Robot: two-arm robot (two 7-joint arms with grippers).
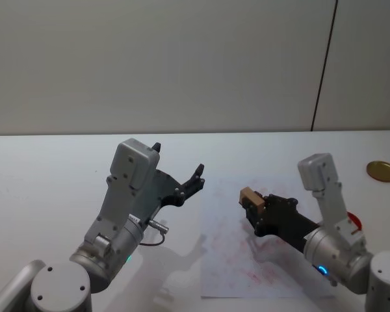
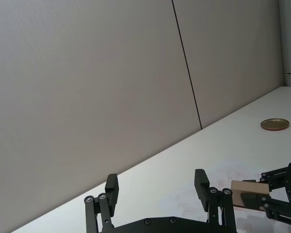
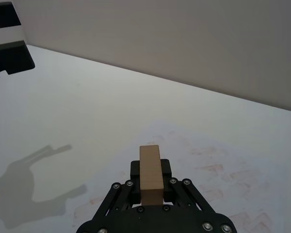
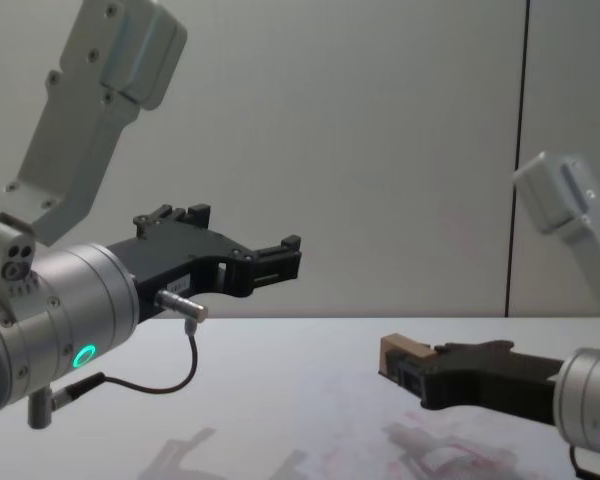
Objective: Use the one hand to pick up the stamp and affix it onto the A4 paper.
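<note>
- Right gripper: jaws clamped on the stamp, with one end of the block sticking out past the fingertips.
- The stamp is held in the air over the paper, not touching it.
- Left gripper: raised off the table, left of the paper, jaws wide and empty.
- Gold lid: far right on the table, well apart.
</note>
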